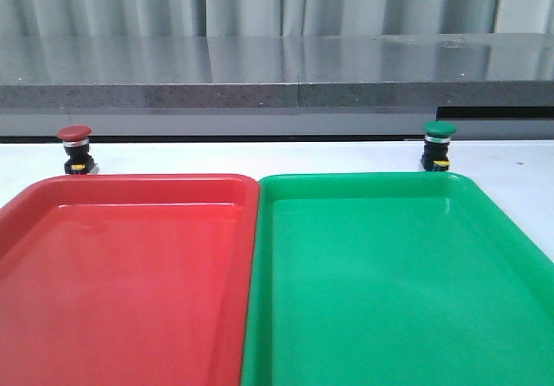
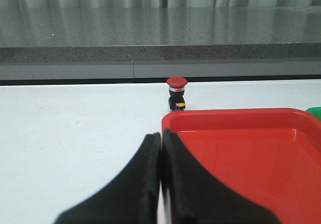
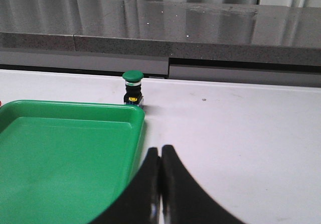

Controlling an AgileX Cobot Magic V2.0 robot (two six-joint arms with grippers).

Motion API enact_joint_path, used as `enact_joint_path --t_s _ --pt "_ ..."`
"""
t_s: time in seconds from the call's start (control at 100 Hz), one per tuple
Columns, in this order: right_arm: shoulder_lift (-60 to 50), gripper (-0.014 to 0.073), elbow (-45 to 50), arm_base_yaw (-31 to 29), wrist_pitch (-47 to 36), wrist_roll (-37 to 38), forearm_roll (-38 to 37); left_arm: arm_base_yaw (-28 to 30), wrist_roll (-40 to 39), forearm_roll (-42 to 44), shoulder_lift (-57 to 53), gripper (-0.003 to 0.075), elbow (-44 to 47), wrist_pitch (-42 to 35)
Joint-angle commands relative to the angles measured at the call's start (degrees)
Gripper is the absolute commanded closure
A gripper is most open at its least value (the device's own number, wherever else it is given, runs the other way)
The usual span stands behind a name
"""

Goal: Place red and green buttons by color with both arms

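Both grippers, left (image 2: 160, 148) and right (image 3: 160, 161), have fingers pressed together, holding nothing. The red button (image 1: 74, 150) stands behind the red tray (image 1: 130, 273), the green button (image 1: 438, 144) behind the green tray (image 1: 398, 273), probably for easy sorting

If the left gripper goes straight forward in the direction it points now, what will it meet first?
Probably the grey ledge behind the table first. The shut left gripper points just outside the red tray's corner; the red button stands slightly to one side of that line, so it may pass it, but depth is unclear.
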Motion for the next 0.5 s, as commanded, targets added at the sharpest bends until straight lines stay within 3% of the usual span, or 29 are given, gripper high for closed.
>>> enact_joint_path --t_s 0.0,0.49 --pt "-1.13 0.066 -0.89 -0.41 -5.08 -0.4 -0.43 0.15 -0.26 0.01 -1.71 0.0739 1.46 -4.94" --pt "-1.13 0.066 -0.89 -0.41 -5.08 -0.4 -0.43 0.15 -0.26 0.01 -1.71 0.0739 -1.08 -4.7"
